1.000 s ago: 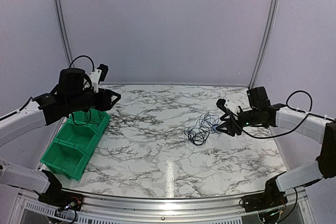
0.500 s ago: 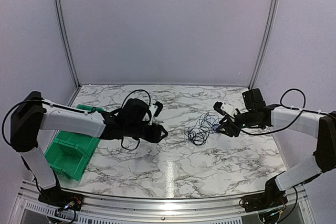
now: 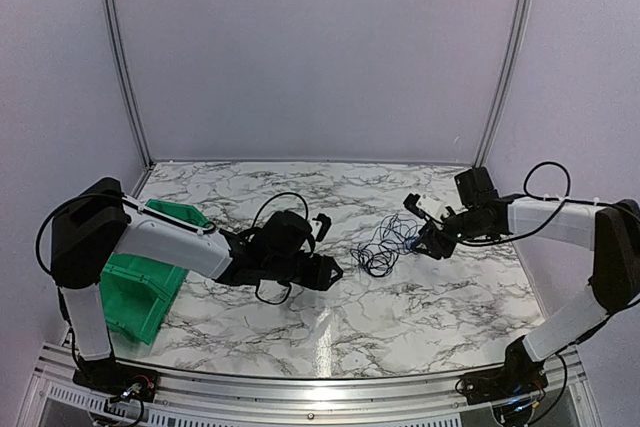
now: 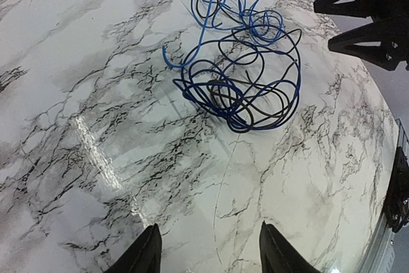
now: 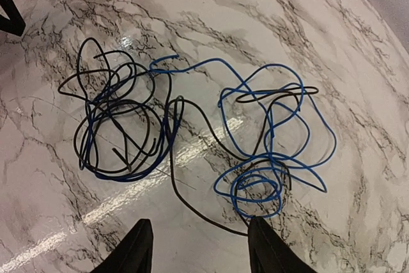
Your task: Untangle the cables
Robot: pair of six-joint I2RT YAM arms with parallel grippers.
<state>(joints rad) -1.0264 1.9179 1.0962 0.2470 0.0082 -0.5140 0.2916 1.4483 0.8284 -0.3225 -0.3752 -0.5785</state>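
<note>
The cables (image 3: 383, 247) lay as one loose tangle of thin black and blue loops on the marble table (image 3: 450, 297), right of its centre and between the two grippers. The left gripper (image 3: 333, 273) hung low over the table just left of the tangle, its fingers (image 4: 146, 257) spread with only bare marble between them. The right gripper (image 3: 419, 228) sat at the tangle's right edge, close over the blue loops, its fingers (image 5: 268, 247) also spread; a black strand ran up to one fingertip, yet nothing was pinched. A green bin (image 3: 130, 287) stood at the table's left edge, well apart from the cables.
</note>
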